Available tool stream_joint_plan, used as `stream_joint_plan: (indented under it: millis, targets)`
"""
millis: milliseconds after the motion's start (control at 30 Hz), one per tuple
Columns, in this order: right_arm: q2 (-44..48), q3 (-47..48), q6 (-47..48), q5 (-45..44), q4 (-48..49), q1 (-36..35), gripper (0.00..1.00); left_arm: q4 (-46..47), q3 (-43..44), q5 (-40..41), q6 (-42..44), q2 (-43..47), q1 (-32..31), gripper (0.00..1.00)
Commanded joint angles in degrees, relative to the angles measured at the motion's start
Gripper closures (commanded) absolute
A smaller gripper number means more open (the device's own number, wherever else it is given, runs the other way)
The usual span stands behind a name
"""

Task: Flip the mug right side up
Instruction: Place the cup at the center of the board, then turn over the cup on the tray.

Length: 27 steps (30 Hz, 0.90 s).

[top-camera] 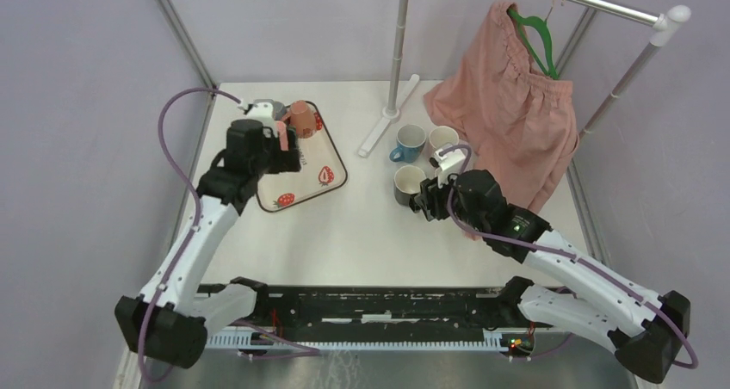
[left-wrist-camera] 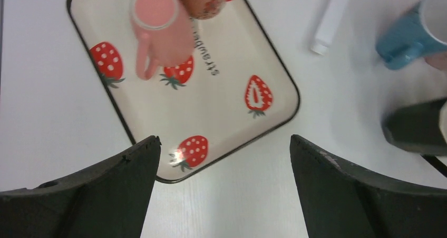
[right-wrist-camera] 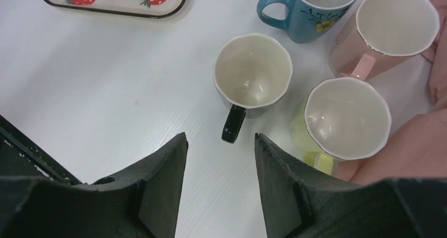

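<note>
Top view: left arm (top-camera: 250,148) hides the near side of the pink mug (top-camera: 282,133) and the tray's (top-camera: 331,178) left edge; its fingertips can't be seen there. Grey-white thing (top-camera: 267,109) at the tray's far corner, half behind the arm, too small to identify. Right arm (top-camera: 482,204) covers the yellow mug (right-wrist-camera: 348,117) entirely.

Left wrist: brown mug (left-wrist-camera: 203,1) and tray's far corner cut by top edge. Blue mug (left-wrist-camera: 406,38) and dark mug (left-wrist-camera: 416,127) blurred, cut by right edge.

Right wrist: tray only a strip at top edge, blue mug's rim clipped. Yellow mug's near side sits in view just beyond the right gripper's (right-wrist-camera: 220,138) finger, in front of the pink cloth (right-wrist-camera: 411,148).
</note>
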<state>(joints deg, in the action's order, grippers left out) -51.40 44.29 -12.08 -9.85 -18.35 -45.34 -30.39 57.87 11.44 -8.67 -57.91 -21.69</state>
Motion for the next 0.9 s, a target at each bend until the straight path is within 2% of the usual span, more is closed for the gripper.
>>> stream_joint_plan:
  millis: [0,100,400,600,867]
  targets:
    - [1.2,-2.0,2.1,3.5,1.0,0.1,0.43,1.3,4.5,-14.6,3.4,-6.4,13.7,0.02]
    - [2.1,-3.6,2.2,4.9,2.0,0.1,0.43,-1.5,8.0,-12.1,6.9,-12.2,14.8,0.02]
    - [3.2,-6.5,1.9,11.3,4.4,0.0,0.42,1.0,10.4,-7.5,13.6,-23.1,19.6,0.03]
    - [4.0,-8.1,2.4,13.0,4.6,0.1,0.41,4.5,10.8,-14.0,16.0,-26.7,25.9,0.03]
    - [1.4,-7.1,4.4,16.4,1.9,0.0,0.42,5.2,14.4,-22.9,21.0,-34.8,26.5,0.08]
